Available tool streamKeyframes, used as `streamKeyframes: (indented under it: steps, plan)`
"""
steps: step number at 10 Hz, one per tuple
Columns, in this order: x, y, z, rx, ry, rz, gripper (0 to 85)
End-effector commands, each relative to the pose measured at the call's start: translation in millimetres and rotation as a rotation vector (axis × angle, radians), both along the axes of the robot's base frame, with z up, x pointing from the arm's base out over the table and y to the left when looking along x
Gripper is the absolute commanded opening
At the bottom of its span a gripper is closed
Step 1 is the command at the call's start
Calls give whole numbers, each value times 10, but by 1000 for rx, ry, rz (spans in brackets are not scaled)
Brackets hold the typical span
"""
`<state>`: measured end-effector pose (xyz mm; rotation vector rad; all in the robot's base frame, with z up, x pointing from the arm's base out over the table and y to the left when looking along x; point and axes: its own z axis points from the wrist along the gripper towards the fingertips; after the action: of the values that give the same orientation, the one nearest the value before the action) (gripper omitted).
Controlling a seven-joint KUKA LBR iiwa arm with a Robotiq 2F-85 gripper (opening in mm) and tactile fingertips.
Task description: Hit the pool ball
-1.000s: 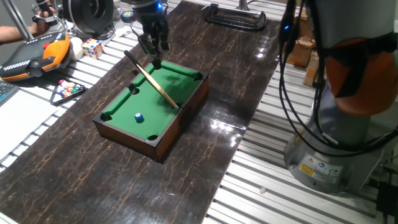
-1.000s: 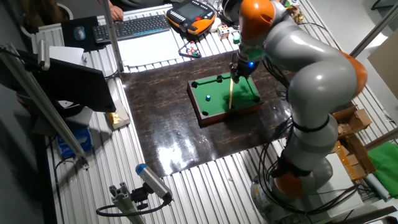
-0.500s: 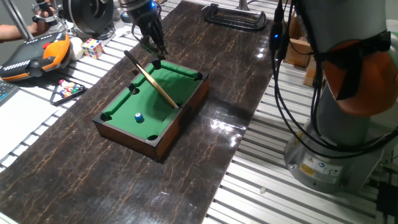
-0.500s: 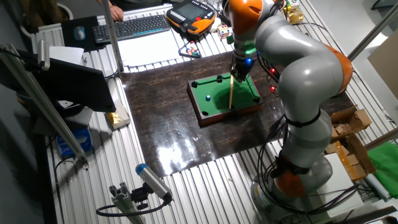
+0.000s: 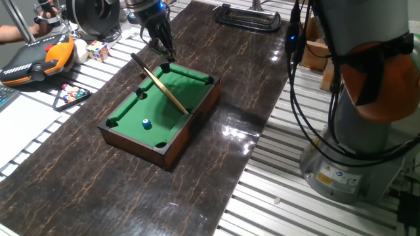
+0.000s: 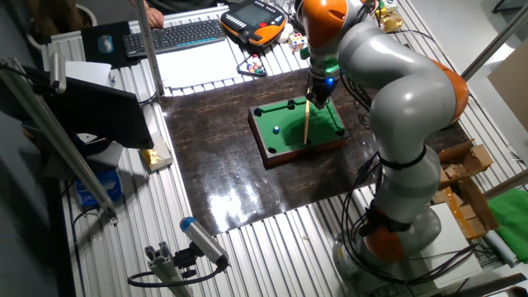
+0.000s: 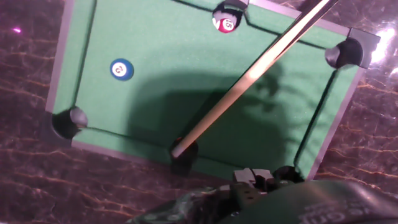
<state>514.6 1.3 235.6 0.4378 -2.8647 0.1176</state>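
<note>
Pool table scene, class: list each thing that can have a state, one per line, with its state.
Pool ball: at rest on the felt, touching nothing.
Cue: lying slantwise across the pool table, not held.
Maroon ball: at a side pocket.
Gripper: above the table's far end, holding nothing; shut.

The cue stick (image 7: 261, 65) runs off the hand view's top edge, its far end unseen.
</note>
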Motion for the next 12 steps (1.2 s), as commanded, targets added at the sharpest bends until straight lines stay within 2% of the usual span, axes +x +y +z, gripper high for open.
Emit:
streamKeyframes:
  steps: [1, 3, 4, 5, 6, 7, 8, 9, 10, 11, 12]
  plan:
    - [0, 2, 0, -11, -5, -21, 7]
    - [0, 2, 0, -26, -27, -86, 7]
    - [0, 2, 0, -44, -49, -164, 7]
    - [0, 2, 0, -65, -87, -258, 7]
    - [0, 2, 0, -66, -128, -330, 7]
    - [0, 2, 0, -53, -118, -373, 7]
    - [0, 2, 0, -7, -81, -449, 7]
    - [0, 2, 0, 7, -62, -479, 7]
    - [0, 2, 0, 39, -41, -511, 7]
    - [0, 2, 0, 40, -44, -510, 7]
    - [0, 2, 0, 36, -32, -518, 7]
